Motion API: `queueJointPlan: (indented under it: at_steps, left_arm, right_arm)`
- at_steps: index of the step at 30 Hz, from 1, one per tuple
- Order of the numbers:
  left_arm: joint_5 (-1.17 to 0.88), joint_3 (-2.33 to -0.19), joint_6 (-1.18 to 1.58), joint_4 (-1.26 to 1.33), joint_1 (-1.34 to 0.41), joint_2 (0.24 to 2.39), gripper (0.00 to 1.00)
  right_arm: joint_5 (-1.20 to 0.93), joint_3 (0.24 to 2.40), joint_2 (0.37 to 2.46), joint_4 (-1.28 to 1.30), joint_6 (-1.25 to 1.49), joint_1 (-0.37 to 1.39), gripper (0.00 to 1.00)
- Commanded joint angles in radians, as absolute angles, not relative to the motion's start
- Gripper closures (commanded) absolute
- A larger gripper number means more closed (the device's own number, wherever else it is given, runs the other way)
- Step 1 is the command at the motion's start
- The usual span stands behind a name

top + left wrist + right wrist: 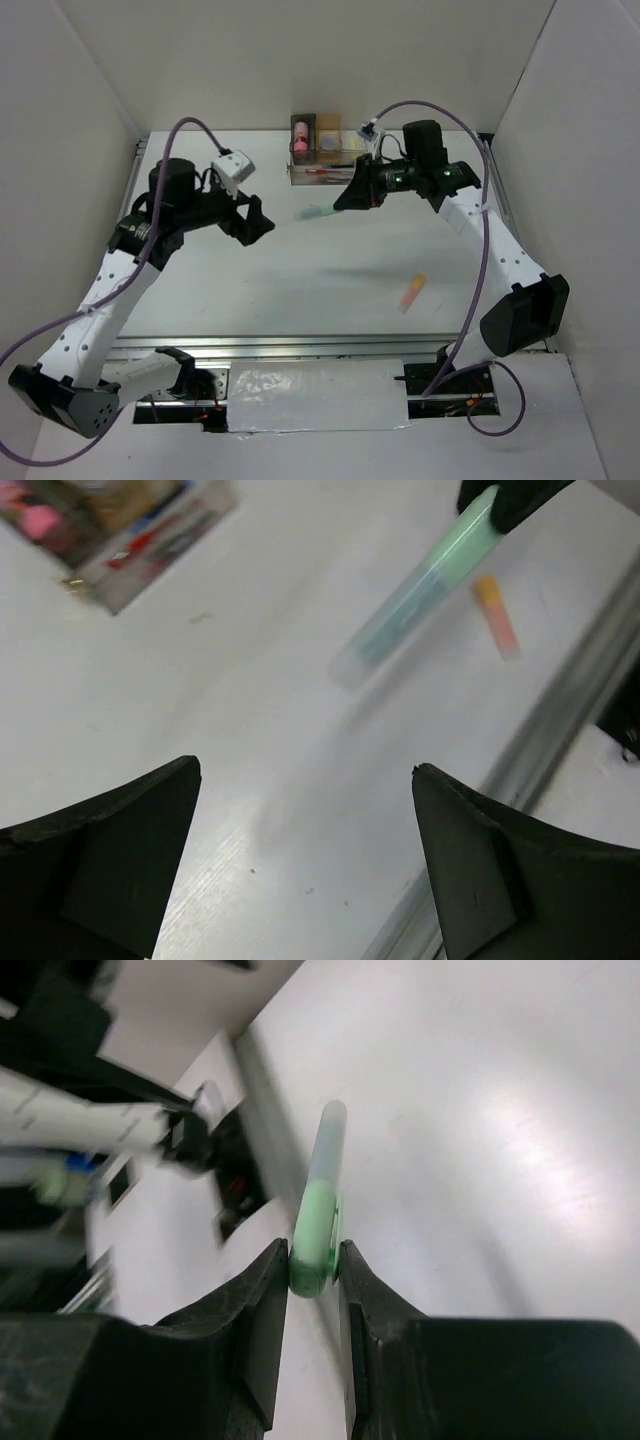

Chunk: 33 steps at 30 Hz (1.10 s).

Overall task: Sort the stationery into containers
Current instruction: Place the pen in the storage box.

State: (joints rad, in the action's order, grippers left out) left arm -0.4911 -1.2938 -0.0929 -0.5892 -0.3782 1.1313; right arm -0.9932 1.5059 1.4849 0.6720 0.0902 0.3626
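Pinched between the fingers of the right hand (pixel 313 1260): a green marker (pixel 320 1200), gripped at its green end, with the pale clear end jutting out ahead. Held off the tabletop (pixel 300 280), just in front of the containers (pixel 325 140). Any print on the barrel too blurred to read.

Spread wide and holding nothing: the left hand (pixel 305 770), above bare tabletop, facing the marker.

Lying alone on the tabletop, well apart from both hands: an orange marker (pixel 412 292).

At the far edge, standing in the dark grey box (pixel 300 125): a pink cylinder (pixel 299 137). In the clear tray (pixel 318 175): a red pen (pixel 322 171).
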Motion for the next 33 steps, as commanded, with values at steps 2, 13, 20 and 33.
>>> queueJointPlan:
  at_steps: [2,13,20,33]
  left_arm:
    - [-0.308,-1.209,0.135,-0.327,-0.276,1.017,0.01]
    - [-0.302,-1.128,0.083,-0.31,-0.238,1.065,0.01]
    - [-0.348,-1.141,0.104,-0.282,-0.229,1.185,0.01]
    - [-0.405,-1.077,0.163,-0.189,-0.199,1.261,0.01]
  right_arm:
    - [-0.626,1.467,1.459,0.286,0.161,0.269,1.0]
    - [-0.018,1.627,1.86,-0.348,0.042,0.259,1.0]
    - [0.115,1.847,2.143,-0.405,0.025,0.264,1.0]
    - [0.057,1.996,2.39,-0.413,0.072,0.261,0.99]
